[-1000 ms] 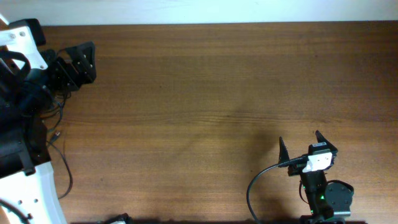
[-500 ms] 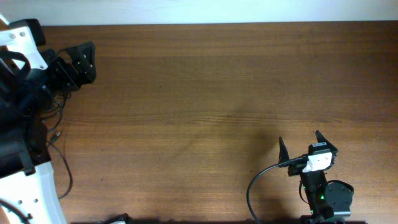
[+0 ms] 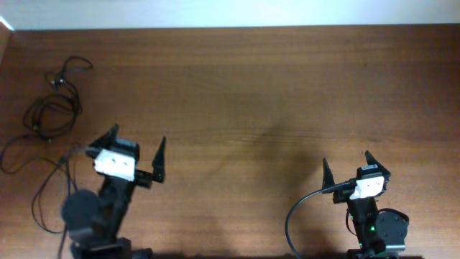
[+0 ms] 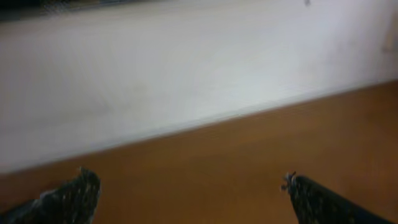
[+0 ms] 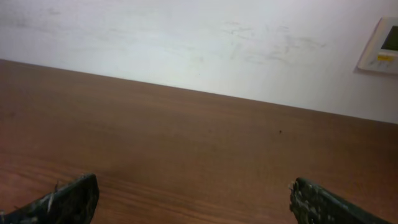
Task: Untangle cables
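Black cables [image 3: 52, 106], where do they sit now? /jk

10 o'clock on the table [image 3: 237, 79], overhead view. Several thin cords, bunched in loose overlapping loops. One small loop sticks out toward 12 from the bunch. Long strands trail toward 6 along the table's 9 o'clock edge and pass just beside the left arm [image 3: 93, 216]. /mo

Knotted? /jk

Cannot tell. Strands cross inside the bunch but are too thin to trace. Plug ends are too small to make out. /mo

Grippers on them? /jk

Both are apart from them. Left gripper [image 3: 138, 137] sits at 8 o'clock, fingers spread wide, empty. The bunch lies off at its 10 o'clock. Left wrist view is blurred: spread tips, bare wood, white wall [image 4: 186, 74] ahead. /mo

Right side? /jk

Right gripper [image 3: 346, 160] is at 4 o'clock, fingers parted, empty, well apart from the cables. Its wrist view agrees: tips wide, bare table, wall behind. /mo

Diff against half a second ago? /jk

Big one. Left arm was hunched over the 9 to 10 o'clock corner, covering most of the cords, with only a few strands showing beside it. Now it stands at the 7 o'clock edge and the whole bunch is uncovered. Right arm [image 3: 374, 223] has not moved, and its gripper is spread as before. /mo
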